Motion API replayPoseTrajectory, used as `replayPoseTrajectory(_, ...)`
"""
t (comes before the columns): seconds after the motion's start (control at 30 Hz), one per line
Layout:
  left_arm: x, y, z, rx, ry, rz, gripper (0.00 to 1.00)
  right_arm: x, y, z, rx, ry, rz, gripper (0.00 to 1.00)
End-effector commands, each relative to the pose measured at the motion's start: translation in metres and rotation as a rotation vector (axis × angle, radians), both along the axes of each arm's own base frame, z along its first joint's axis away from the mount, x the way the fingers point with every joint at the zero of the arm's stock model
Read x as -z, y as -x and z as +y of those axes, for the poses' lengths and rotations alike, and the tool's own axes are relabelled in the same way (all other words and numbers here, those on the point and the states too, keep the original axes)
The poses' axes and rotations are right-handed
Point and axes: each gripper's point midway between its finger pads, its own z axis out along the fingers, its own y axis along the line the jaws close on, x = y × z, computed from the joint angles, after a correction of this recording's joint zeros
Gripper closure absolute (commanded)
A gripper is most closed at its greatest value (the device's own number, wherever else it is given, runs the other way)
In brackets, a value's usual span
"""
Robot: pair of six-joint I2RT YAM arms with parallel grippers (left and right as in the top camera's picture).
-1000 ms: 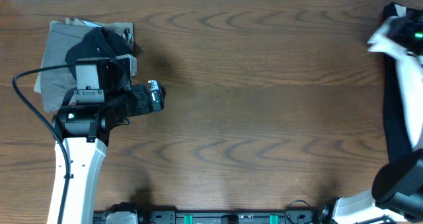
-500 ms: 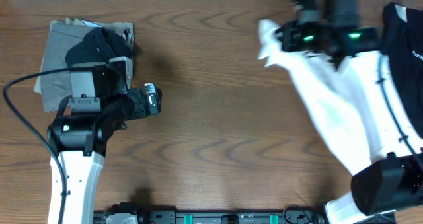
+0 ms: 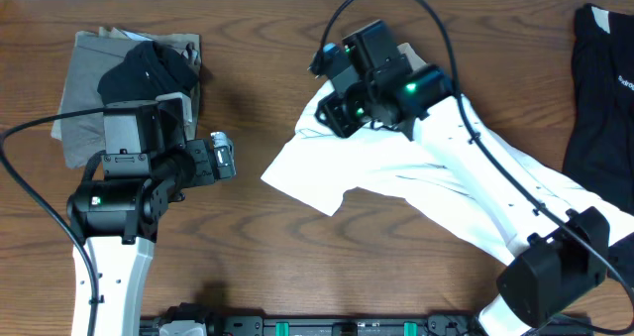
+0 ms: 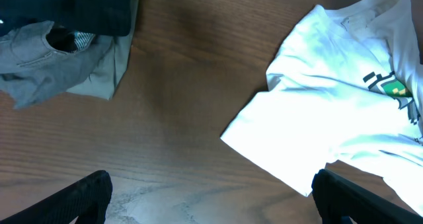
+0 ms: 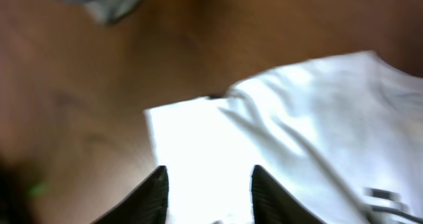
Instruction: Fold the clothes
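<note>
since a second ago the right arm has swept in from the far right edge, dragging the white t-shirt [image 3: 317, 172] with it. the shirt now lies on the middle of the surface [image 3: 297, 267], where before that stretch was bare wood. it is spread loosely rather than flat: one sleeve points toward the left arm, the body trails under the right arm toward the right edge, and there are creases near the collar. from the left wrist view i can see the green pixel print [image 4: 390, 85] facing up.

the right gripper [image 5: 208, 171] sits high over the collar end. its fingers stand apart with white cloth showing between them, so i judge it is letting go. the view is blurred, though, and i can't rule out a fold still caught. the left gripper [image 4: 208, 184] is spread wide, holds nothing, and hangs over bare wood just beside the shirt's near sleeve.

the grey-olive garment [image 3: 84, 98] with a black piece [image 3: 149, 68] on top stays folded at the far left. another black garment [image 3: 599, 88] waits at the right edge.

my read is that the fetch is done and the folding of this shirt hasn't begun. it needs smoothing first.
</note>
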Motion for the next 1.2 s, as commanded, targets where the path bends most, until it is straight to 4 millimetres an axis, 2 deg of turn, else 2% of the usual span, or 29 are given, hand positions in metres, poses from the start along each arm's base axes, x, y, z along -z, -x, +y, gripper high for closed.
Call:
replayPoseTrajectory(0.0,-0.007,-0.001,0.004,0.002,-0.023,-0.022,0.02,-0.002,-0.040,-0.059,0.230,0.069,-0.047,0.50)
replayPoseTrajectory(0.07,-0.007,-0.001,0.004,0.002,-0.023,-0.022,0.02,-0.002,-0.060,-0.096,0.334,0.065,-0.042,0.41)
replayPoseTrajectory(0.13,-0.007,-0.001,0.004,0.002,-0.023,-0.022,0.02,-0.001,-0.074,-0.131,0.416,0.066,-0.040,0.36)
replayPoseTrajectory(0.2,-0.007,-0.001,0.004,0.003,-0.023,-0.023,0.02,0.003,-0.086,-0.172,0.516,0.064,-0.024,0.27)
replayPoseTrajectory(0.3,-0.007,-0.001,0.004,0.003,-0.023,-0.023,0.02,0.019,-0.098,-0.222,0.626,0.064,0.020,0.24)
replayPoseTrajectory(0.37,-0.007,-0.001,0.004,0.002,-0.022,-0.023,0.02,0.037,-0.102,-0.246,0.673,0.069,0.061,0.18)
replayPoseTrajectory(0.4,-0.007,-0.001,0.004,0.002,-0.022,-0.023,0.02,0.047,-0.104,-0.256,0.679,0.079,0.080,0.10)
replayPoseTrajectory(0.47,-0.007,-0.001,0.004,0.003,-0.023,-0.023,0.02,0.070,-0.105,-0.269,0.677,0.106,0.121,0.11)
replayPoseTrajectory(0.53,-0.007,-0.001,0.004,0.002,-0.022,-0.023,0.02,0.090,-0.103,-0.268,0.643,0.093,0.173,0.12)
replayPoseTrajectory(0.67,-0.007,-0.001,0.004,0.003,-0.023,-0.023,0.02,0.127,-0.094,-0.250,0.516,0.063,0.270,0.23)
replayPoseTrajectory(0.73,-0.007,-0.001,0.004,0.003,-0.023,-0.023,0.02,0.142,-0.089,-0.245,0.498,0.072,0.311,0.33)
replayPoseTrajectory(0.77,-0.007,-0.001,0.004,0.003,-0.023,-0.023,0.02,0.148,-0.084,-0.238,0.460,0.066,0.333,0.41)
replayPoseTrajectory(0.83,-0.007,-0.002,0.004,0.003,-0.023,-0.022,0.02,0.151,-0.075,-0.225,0.372,0.046,0.358,0.65)
replayPoseTrajectory(0.87,-0.007,-0.002,0.004,0.003,-0.023,-0.022,0.02,0.151,-0.070,-0.221,0.337,0.045,0.365,0.73)
replayPoseTrajectory(1.03,-0.004,-0.003,0.004,0.003,-0.023,-0.010,0.02,0.149,-0.063,-0.217,0.301,0.054,0.376,0.99)
replayPoseTrajectory(1.17,0.002,-0.006,0.004,0.003,-0.022,0.012,0.02,0.143,-0.066,-0.211,0.276,0.011,0.358,0.99)
